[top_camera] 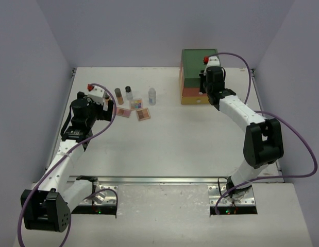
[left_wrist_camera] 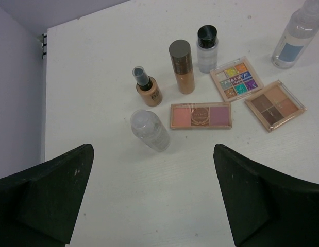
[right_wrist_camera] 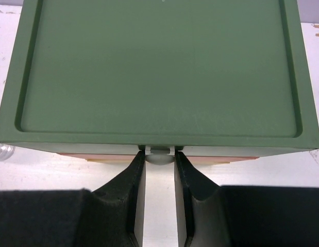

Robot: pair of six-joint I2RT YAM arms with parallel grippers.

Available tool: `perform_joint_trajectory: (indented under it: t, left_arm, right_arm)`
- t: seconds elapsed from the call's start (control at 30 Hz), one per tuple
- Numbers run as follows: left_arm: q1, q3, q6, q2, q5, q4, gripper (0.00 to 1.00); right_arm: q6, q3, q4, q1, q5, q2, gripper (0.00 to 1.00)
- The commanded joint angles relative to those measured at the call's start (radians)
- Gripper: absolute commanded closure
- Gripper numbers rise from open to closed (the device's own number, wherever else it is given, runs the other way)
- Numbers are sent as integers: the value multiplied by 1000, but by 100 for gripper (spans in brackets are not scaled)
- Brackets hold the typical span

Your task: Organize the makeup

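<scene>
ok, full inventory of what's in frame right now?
amber glass bottle with dark pump: 1, amber, far-left table cluster
tall tan bottle with grey-brown cap: 1, tan, beside it
clear bottles: 3, black-capped, clear-capped, blue-labelled; same cluster
flat palettes: 3, pink, multicolour, brown; beside the bottles
drawer chest: 1, green top over orange and yellow, far right
grey drawer knobs: 3, chest front
white table: 1, under everything
left gripper: open, over the makeup
right gripper: shut on a knob

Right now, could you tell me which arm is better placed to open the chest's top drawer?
Right: the right gripper clasps the drawer knob, while the left gripper hovers open over the makeup across the table.
</scene>
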Motion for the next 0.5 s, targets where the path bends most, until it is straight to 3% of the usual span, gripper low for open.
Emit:
perform_joint_trajectory:
  t: [0.0, 0.17, 0.47]
  left_arm:
    - [11, -12, 3, 3, -4, 37, 0]
    - [11, -16, 7, 6, -8, 38, 0]
    - [10, 5, 2, 26, -13, 32, 0]
  right_arm:
    - [18, 5, 51, 0, 18, -23, 100]
    - [15, -108, 57, 1, 19, -92, 100]
    - [14, -365, 78, 25, -2, -373, 100]
